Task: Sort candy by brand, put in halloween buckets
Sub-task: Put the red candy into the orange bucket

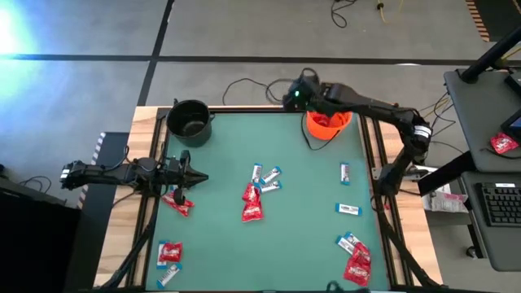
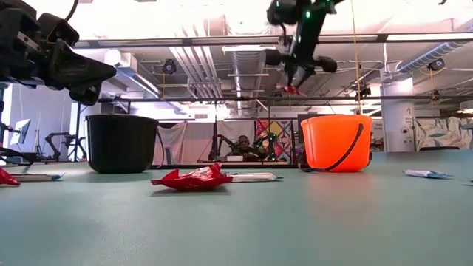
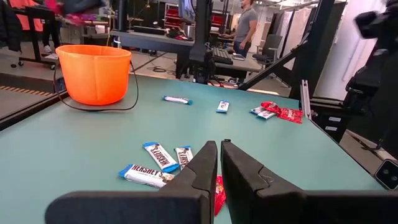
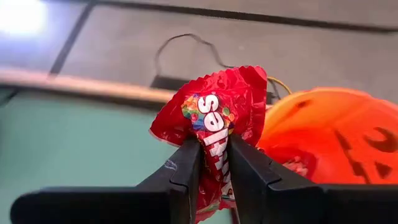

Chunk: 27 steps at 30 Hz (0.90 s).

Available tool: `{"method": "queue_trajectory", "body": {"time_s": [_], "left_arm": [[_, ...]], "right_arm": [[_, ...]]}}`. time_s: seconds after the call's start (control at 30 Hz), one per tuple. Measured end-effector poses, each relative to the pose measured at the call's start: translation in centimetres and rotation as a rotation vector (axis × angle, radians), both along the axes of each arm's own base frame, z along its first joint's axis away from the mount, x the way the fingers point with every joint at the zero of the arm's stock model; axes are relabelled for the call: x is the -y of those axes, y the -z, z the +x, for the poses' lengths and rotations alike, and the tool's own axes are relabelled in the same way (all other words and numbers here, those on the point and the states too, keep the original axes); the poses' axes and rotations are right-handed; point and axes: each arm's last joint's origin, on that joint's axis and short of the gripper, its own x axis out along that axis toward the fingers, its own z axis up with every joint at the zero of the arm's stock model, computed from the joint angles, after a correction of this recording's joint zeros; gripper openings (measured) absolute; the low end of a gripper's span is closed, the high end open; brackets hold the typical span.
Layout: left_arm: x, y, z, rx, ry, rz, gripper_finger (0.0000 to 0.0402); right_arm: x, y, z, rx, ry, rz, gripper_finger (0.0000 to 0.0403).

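My right gripper [image 4: 214, 146] is shut on a red candy packet [image 4: 214, 102] high over the table's far edge, just left of the orange bucket [image 1: 328, 124], which has red packets inside [image 4: 298, 165]. In the low view this gripper [image 2: 294, 80] hangs above and left of that bucket [image 2: 336, 142]. The black bucket [image 1: 190, 120] stands at the far left. Red packets [image 1: 252, 205] and white-and-blue bars [image 1: 269, 177] lie scattered on the green mat. My left gripper [image 1: 202, 177] waits shut and level over the mat's left edge. My right gripper pinches the red packet between its two fingers [image 4: 186, 168], across the packet's middle [image 4: 216, 155]. The crinkled end [image 4: 217, 93] sticks out past the fingertips. The fingers slant downward, and the packet [image 2: 292, 90] is lifted clear, high above the table.
More candy lies at the near right [image 1: 356, 259], the right side [image 1: 348, 209], the near left [image 1: 169, 256] and beside the left arm [image 1: 177, 202]. A cable [image 1: 244, 85] runs on the floor behind the table. A desk with a keyboard [image 1: 496, 203] stands to the right.
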Motion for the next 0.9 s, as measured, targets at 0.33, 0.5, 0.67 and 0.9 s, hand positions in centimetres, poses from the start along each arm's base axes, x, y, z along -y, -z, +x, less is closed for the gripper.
{"method": "queue_trajectory", "body": {"time_s": [0.33,0.5,0.67,0.9], "left_arm": [[0.0,0.0,0.0,0.0,0.0,0.0,0.0006],[0.0,0.0,0.0,0.0,-0.001,0.0,0.0006],[0.0,0.0,0.0,0.0,-0.001,0.0,0.0007],[0.0,0.0,0.0,0.0,-0.001,0.0,0.0007]], "right_arm": [[5.8,3.1,-2.1,0.072,0.277,0.123,0.0067],[5.9,3.4,-3.3,0.013,0.303,0.193,0.0067],[5.1,3.6,-4.7,-0.119,0.329,0.277,0.0067],[5.6,5.2,-6.3,-0.219,0.355,0.326,0.0067]]}}
